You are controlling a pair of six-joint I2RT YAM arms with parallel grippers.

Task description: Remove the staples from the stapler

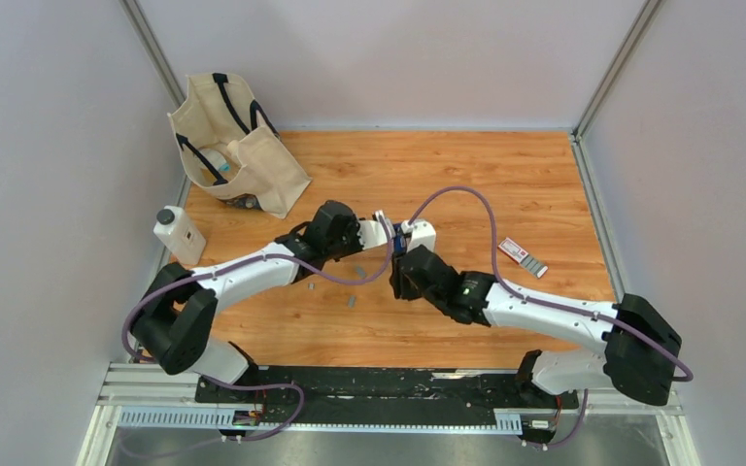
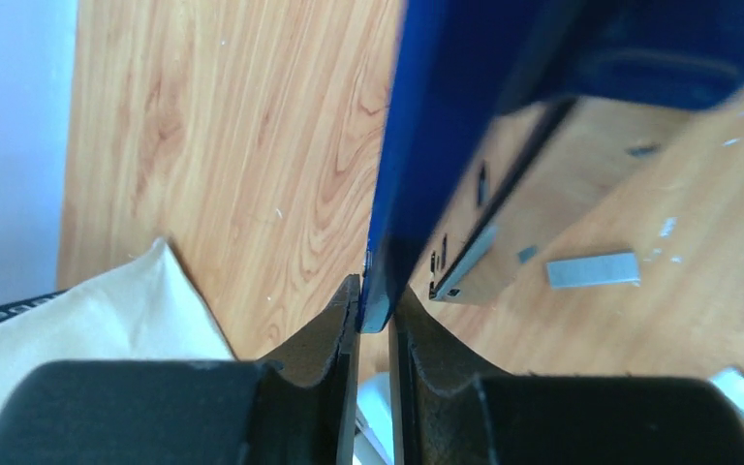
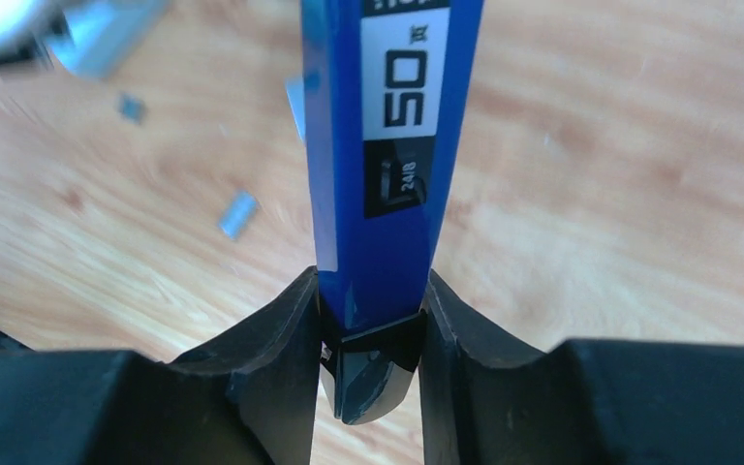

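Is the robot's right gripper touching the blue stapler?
Touching. The right wrist view shows the right gripper closed on the blue stapler, with both fingers pressed against its sides and no gap.

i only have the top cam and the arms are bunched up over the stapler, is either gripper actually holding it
observer: yes, the left wrist view shows the left gripper shut on a thin blue edge of the stapler.
operator: and the right one
observer: the right gripper is clamped across the stapler's blue arm near its black end, just below a label reading 50.
operator: any staples out yet
observer: yes, a silvery strip of staples lies flat on the table beneath the opened stapler, with another strip at the left wrist view's lower right edge.
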